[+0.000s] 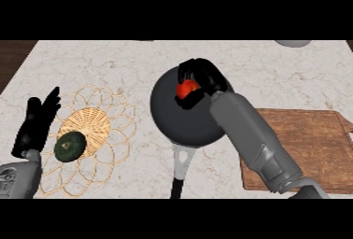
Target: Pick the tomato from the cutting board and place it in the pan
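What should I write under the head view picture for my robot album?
Right robot hand holds the tomato over the dark pan, cutting board to the right of it; left robot hand rests open.

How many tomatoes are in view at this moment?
1. The small red tomato is held in the curled black right hand above the dark grey round pan. None shows on the brown wooden cutting board, though the forearm covers its left edge.

Woven wicker trivet point(93, 135) on marble counter point(103, 60), dark green round item point(69, 146) (avocado-like) resting on it
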You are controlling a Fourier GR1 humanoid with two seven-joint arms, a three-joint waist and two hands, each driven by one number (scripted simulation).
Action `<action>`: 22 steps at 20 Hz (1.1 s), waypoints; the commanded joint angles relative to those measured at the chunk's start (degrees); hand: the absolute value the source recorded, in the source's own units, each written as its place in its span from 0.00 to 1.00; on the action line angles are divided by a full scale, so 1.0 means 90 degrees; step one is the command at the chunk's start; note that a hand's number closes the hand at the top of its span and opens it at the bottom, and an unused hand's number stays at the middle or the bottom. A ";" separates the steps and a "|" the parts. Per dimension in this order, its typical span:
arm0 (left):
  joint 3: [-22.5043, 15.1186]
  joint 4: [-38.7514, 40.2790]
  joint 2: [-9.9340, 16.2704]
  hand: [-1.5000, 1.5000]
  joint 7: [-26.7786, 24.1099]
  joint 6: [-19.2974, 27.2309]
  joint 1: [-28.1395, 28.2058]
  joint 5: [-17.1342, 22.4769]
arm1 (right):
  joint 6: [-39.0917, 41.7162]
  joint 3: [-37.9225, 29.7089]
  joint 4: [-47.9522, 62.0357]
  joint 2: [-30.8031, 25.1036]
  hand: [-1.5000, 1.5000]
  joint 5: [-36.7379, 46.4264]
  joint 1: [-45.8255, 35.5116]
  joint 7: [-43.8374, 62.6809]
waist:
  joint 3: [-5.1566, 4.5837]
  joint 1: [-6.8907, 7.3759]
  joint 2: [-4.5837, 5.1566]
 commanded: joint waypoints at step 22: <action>0.0055 0.0388 0.0035 0.50 -0.0128 -0.0016 -0.0303 -0.0066 | -0.1128 0.0293 0.1000 0.0038 0.00 -0.3815 -0.0332 -0.1745 | 0.0002 0.0042 0.0028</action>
